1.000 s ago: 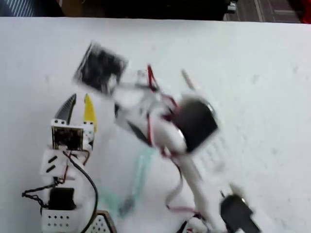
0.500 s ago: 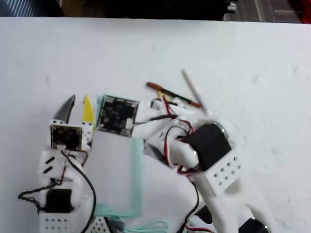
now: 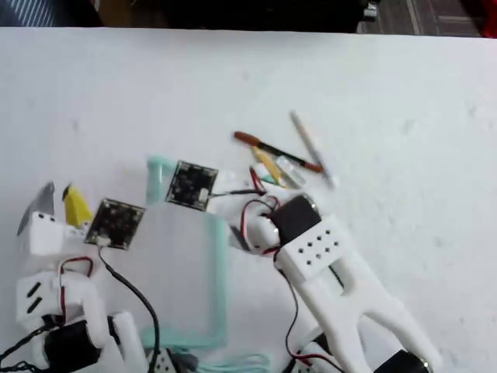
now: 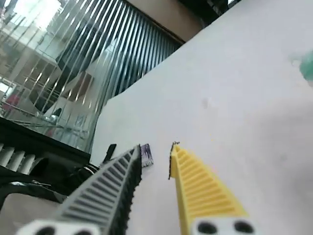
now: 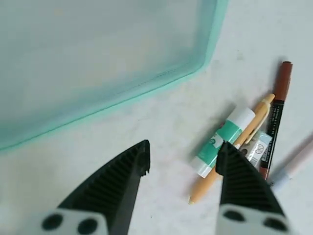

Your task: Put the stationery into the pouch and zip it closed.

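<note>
Mint-edged translucent plastic pouch (image 3: 220,272) lies flat on the white desk (image 3: 404,93). Just off its corner, outside it, lie a brown marker (image 5: 276,112), orange pen (image 5: 239,147) and green-and-white tube (image 5: 222,142). The right tool (image 5: 185,149) hangs released between pouch and pens. The left tool (image 4: 155,149), slightly parted and empty, points across the desk.

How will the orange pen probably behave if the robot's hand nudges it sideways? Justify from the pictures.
The orange pen looks slim and round, so it will probably roll, though what looks like a clip may stop it. It lies against the white-and-green tube, so a nudge likely shifts both. It looks rigid, so it should move as one piece.
</note>
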Robot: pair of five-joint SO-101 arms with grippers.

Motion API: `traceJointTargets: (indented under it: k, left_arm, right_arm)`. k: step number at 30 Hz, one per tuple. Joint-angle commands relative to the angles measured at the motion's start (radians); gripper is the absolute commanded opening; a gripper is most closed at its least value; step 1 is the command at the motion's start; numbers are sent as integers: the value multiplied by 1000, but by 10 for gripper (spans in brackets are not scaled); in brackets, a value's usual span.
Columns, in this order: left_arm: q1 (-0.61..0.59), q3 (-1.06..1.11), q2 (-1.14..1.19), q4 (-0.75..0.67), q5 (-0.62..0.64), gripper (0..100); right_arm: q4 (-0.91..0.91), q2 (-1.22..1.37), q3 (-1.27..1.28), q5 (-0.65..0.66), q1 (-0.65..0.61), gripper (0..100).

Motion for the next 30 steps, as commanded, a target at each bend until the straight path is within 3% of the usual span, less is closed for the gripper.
traceJointTargets:
  k: [1, 6, 10, 11, 14, 18, 22, 25, 30]
  left_arm:
    - [-16, 20, -2, 101, -11, 124]
    - [5, 209, -2, 121, -5, 124]
    - [-31, 328, -2, 103, 109, 118]
    - [-41, 338, -2, 87, 155, 100]
    - [-51, 330, -2, 29, 311, 15]
    - [-38, 245, -2, 29, 486, 20]
    - [-12, 48, -2, 127, 605, 23]
    - [111, -97, -2, 189, 643, 24]
    - [476, -212, -2, 242, 640, 25]
  right_arm:
    - [-96, -15, 52, -72, 12, 208]
    - [-236, -15, 141, -155, 65, 183]
    - [-311, -16, 87, -327, 225, 5]
    - [-314, -16, 55, -368, 262, 19]
    - [-309, -7, -29, -448, 309, 30]
    - [-275, 120, -55, -445, 259, 18]
    - [-278, 381, -100, -445, 239, 16]
    - [-252, 581, -209, -453, 234, 16]
    - [-140, 846, -427, -456, 188, 16]
